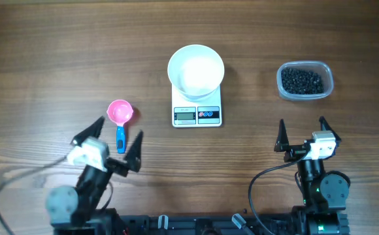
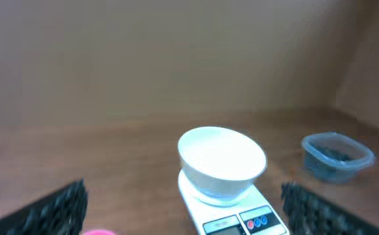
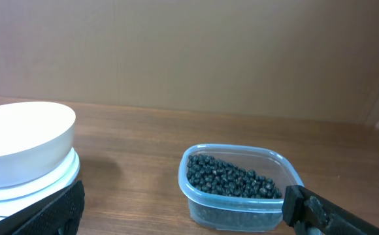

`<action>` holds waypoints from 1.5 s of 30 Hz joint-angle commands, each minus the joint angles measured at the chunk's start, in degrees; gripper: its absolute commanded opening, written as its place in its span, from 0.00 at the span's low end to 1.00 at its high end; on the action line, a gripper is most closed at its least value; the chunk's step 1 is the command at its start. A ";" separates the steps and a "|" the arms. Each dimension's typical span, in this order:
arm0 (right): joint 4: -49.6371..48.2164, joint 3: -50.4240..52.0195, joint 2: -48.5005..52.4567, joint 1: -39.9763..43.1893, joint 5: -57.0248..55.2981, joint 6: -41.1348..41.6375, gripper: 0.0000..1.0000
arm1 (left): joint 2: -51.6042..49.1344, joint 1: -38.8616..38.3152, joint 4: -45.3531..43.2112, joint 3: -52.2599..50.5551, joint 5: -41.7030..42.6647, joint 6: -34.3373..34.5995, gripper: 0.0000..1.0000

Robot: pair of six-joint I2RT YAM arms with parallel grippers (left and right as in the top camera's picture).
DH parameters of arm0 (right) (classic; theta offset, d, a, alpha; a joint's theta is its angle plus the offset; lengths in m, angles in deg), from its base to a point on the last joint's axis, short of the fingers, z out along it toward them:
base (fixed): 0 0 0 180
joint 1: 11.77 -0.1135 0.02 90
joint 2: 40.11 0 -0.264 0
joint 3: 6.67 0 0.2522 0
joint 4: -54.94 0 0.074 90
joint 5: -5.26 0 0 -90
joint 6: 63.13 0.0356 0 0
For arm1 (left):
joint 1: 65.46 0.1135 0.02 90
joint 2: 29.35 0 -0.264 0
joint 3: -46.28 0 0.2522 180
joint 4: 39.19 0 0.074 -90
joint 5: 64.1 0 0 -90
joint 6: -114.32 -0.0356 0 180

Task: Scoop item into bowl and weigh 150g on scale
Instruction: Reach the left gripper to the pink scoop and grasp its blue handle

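overhead: straight down, far, whole desk [image 1: 46, 52] | left wrist: low, faces far edge, bowl [image 2: 222, 160] on scale [image 2: 238, 219] near | right wrist: low, close on tub [image 3: 238, 189] | shared: bowl, scale, tub

A round white bowl [image 1: 196, 70] sits upright on the small white scale [image 1: 197, 115]. It overhangs the scale's far part and leaves the grey display [image 1: 185, 115] and three small buttons [image 1: 205, 115] uncovered at the near edge. The tiny black beads [image 1: 301, 80] lie in a loose heap inside a clear plastic tub [image 1: 330, 79], well apart to the scale's right on the counter [image 1: 78, 52].
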 commanded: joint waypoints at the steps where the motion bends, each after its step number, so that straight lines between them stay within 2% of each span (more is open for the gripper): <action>1: -0.11 0.09 -0.04 -0.33 0.57 0.72 1.00 | -13.77 0.48 12.15 9.81 -10.01 3.48 1.00; 7: -0.11 0.09 -0.04 -0.33 0.57 0.72 1.00 | -30.91 0.46 10.12 10.64 7.04 3.45 1.00; 9: -0.11 0.09 -0.04 -0.33 0.57 0.72 1.00 | -36.24 0.46 9.68 10.64 10.73 3.45 1.00; 11: -0.11 0.09 -0.04 -0.33 0.57 0.70 1.00 | -39.98 0.48 9.73 10.64 10.78 3.41 1.00; 13: -0.11 0.09 -0.04 -0.33 0.57 0.72 1.00 | -43.67 0.63 9.81 10.64 6.78 4.39 1.00; 17: -0.11 0.09 -0.04 -0.33 0.57 0.72 1.00 | -49.72 2.45 14.36 10.64 -14.29 23.91 1.00; 19: -0.11 0.09 -0.04 -0.33 0.57 0.72 1.00 | -52.26 3.45 15.82 10.64 -18.80 27.50 1.00; 27: -0.11 0.09 -0.04 -0.33 0.57 0.72 1.00 | -57.22 3.76 16.02 10.51 -18.86 26.01 1.00; 33: -0.11 0.09 -0.04 -0.33 0.57 0.72 1.00 | -60.28 3.74 13.53 10.47 -10.58 16.24 1.00; 37: -0.11 0.09 -0.04 -0.33 0.57 0.70 0.99 | -62.93 3.74 12.50 10.45 -8.33 17.11 0.99; 45: -0.11 0.09 -0.04 -0.33 0.57 0.72 1.00 | -71.17 3.76 10.45 10.40 -10.47 17.11 1.00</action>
